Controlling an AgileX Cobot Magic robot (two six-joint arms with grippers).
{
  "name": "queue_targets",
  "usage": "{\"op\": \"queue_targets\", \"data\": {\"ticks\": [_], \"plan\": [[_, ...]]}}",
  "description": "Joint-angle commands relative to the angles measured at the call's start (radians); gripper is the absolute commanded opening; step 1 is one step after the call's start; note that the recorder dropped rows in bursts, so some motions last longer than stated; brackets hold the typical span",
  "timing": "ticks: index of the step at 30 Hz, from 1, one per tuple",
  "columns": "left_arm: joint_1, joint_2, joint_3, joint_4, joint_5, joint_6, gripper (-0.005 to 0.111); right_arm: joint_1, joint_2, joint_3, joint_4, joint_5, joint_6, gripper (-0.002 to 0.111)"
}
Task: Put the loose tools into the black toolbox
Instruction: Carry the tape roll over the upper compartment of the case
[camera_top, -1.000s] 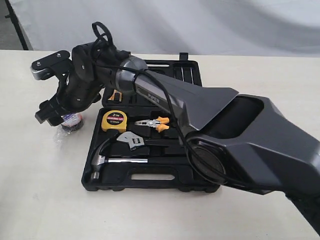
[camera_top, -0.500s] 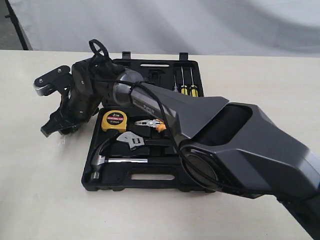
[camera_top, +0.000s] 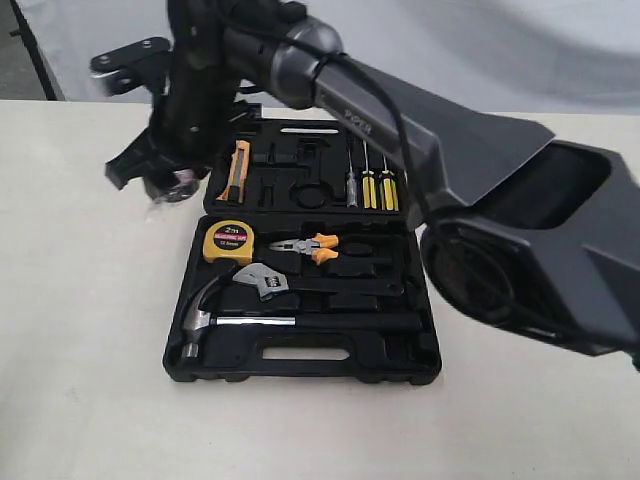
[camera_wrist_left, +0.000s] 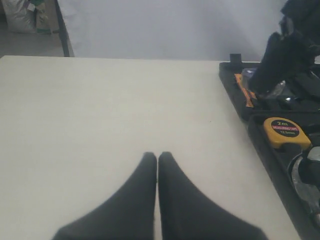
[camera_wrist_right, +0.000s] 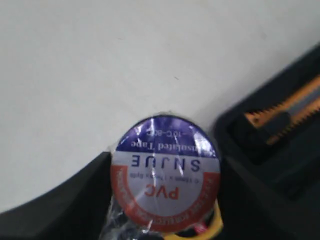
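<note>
Tape roll (camera_wrist_right: 165, 170) hangs pinched in the right gripper (camera_top: 165, 182), just off the black toolbox (camera_top: 300, 372) at its left edge; the left gripper (camera_wrist_left: 157, 159) is pressed together above open table (camera_wrist_left: 100, 110).

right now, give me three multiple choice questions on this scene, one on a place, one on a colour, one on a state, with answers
1. Where does the hammer lie?
A. in the toolbox half with the slot handle
B. in the other half
C. outside the box

2. What colour is the tape measure?
A. red
B. yellow
C. green

3. How is the right gripper?
A. open and empty
B. shut on the tape roll
C. shut on nothing

Answers:
1 A: the hammer sits in a recess of the toolbox, just above the slot handle.
2 B: the tape measure has a yellow case with a black label.
3 B: the right gripper has a finger on each side of the tape roll.
</note>
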Motion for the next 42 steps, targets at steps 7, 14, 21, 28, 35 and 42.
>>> {"op": "queue_targets", "data": {"ticks": [7,14,21,28,35,42], "plan": [[0.003,-0.008,0.009,-0.014,-0.017,-0.010,0.001,-0.183,-0.021,0.002,-0.019,0.035,0.170,0.000],[0.003,-0.008,0.009,-0.014,-0.017,-0.010,0.001,-0.176,-0.060,0.232,-0.079,-0.020,0.229,0.000],[0.003,-0.008,0.009,-0.014,-0.017,-0.010,0.001,-0.237,-0.036,0.265,-0.071,-0.089,0.250,0.000],[0.003,-0.008,0.009,-0.014,-0.017,-0.010,0.001,-0.241,-0.005,0.282,-0.090,-0.165,0.262,0.001],[0.003,-0.008,0.009,-0.014,-0.017,-0.010,0.001,-0.241,0.013,0.280,-0.059,-0.156,0.253,0.023],[0.003,-0.008,0.009,-0.014,-0.017,-0.010,0.001,-0.241,0.019,0.278,-0.100,-0.128,0.247,0.045]]}}
